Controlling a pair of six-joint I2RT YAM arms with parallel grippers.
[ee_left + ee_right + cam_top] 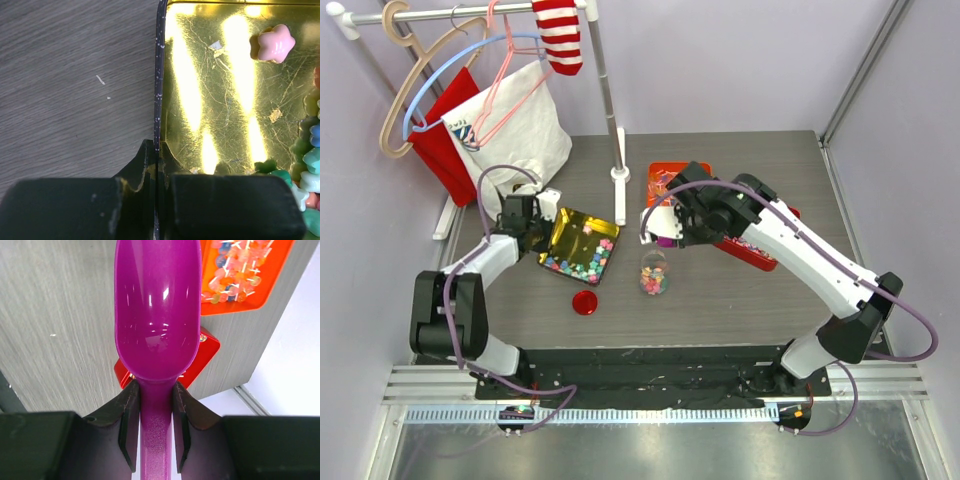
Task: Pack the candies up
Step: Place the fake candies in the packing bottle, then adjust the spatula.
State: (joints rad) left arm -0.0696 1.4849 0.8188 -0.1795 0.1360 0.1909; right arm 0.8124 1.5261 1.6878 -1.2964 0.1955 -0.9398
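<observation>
Few candies (655, 283) in jar (653, 262), most in gold tray (572, 232); left fingers (225, 205) pinch its rim, right fingers (129, 410) grip empty purple scoop (155, 315).

A glossy purple scoop (156, 315), its bowl empty, points away from the camera. The black fingers of the right end effector (155, 415) clamp its handle. Beneath lies a grey wood-grain surface (55, 315). A red tin's (205, 352) corner peeks from under the scoop. An orange tin (282, 272) of wrapped sweets (235, 270) sits upper right.

Probably a robotics lab cell; plain panel walls (740, 60) enclose a table (720, 310) edged with aluminium rail (880, 385).
</observation>
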